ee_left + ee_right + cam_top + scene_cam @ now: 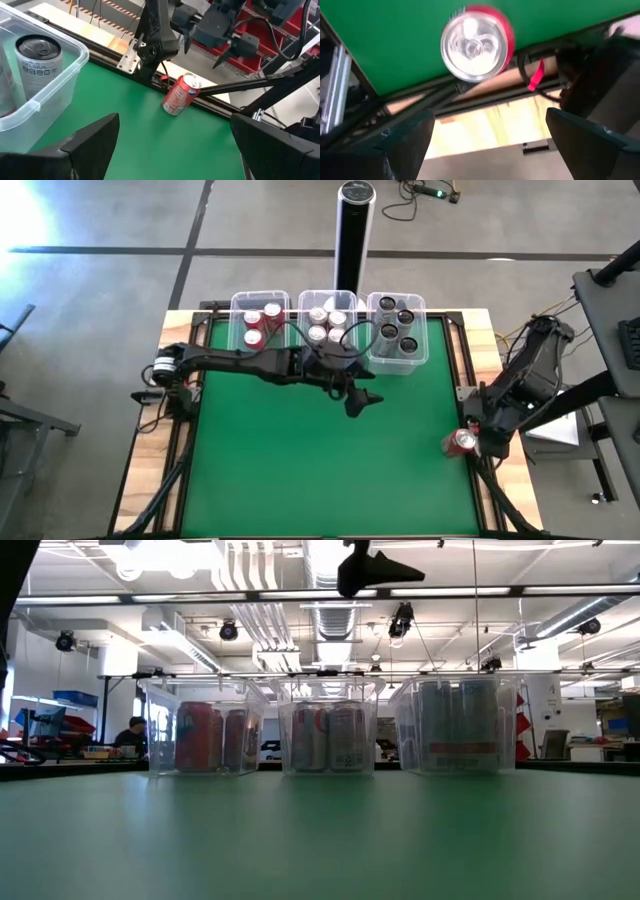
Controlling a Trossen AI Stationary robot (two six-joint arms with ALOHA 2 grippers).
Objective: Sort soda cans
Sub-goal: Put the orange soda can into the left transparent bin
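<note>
The green mat [310,450] lies bare ahead of me. At its far edge three tubs [332,320] stand side by side like a wall, filled with cans, the black post [352,225] behind them. One red can [462,442] leans on the right rail, just below my right gripper [478,425].

Tub walls blur cans' [330,738] labels; low view crops left end effector [372,570].

Three clear tubs [412,362] along green mat [300,460]; black post [354,230] behind.
</note>
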